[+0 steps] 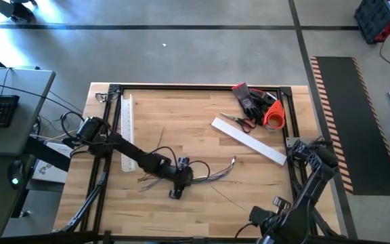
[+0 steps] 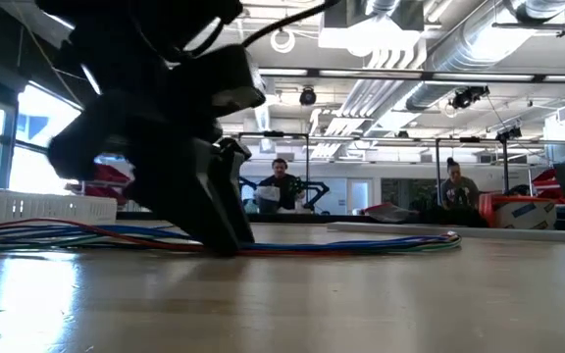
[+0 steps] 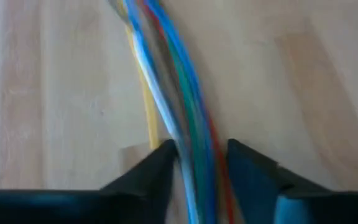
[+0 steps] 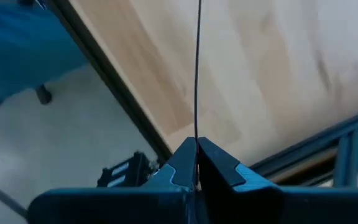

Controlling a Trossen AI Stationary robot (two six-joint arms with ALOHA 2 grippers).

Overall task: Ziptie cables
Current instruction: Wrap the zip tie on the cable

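Observation:
The cables (image 1: 212, 173) lie as a limp bunch of blue, grey and reddish wires across the middle of the table, flat on the wood in the low view (image 2: 361, 243). My left gripper (image 1: 180, 181) stands on the bunch near its middle (image 2: 219, 240), closing on the wires (image 3: 166, 62). My right gripper (image 1: 256, 215) is at the table's near edge, right of centre, shut on a ziptie (image 4: 197, 74), a thin, straight, dark strip that reaches out over the table (image 1: 230, 199). My left gripper (image 3: 201, 165) has the cable bunch between its two fingers (image 3: 160, 168), coming from above and lying across the wires. The wires fill the gap beside the fingers (image 3: 194, 155). The bunch rests on the table on both sides of the gripper. My right gripper (image 4: 197, 163) pinches one end of the ziptie (image 4: 197, 146) between its two fingers. The strip runs straight out ahead of the fingers, along them, over the wood.
A white slotted duct (image 1: 126, 132) lies along the table's left side (image 2: 37, 206). A flat white bar (image 1: 249, 141), scissors (image 1: 239, 122), dark gloves (image 1: 249, 100) and an orange roll (image 1: 274, 116) sit at the far right. A black frame (image 1: 202, 86) edges the table. People sit beyond it.

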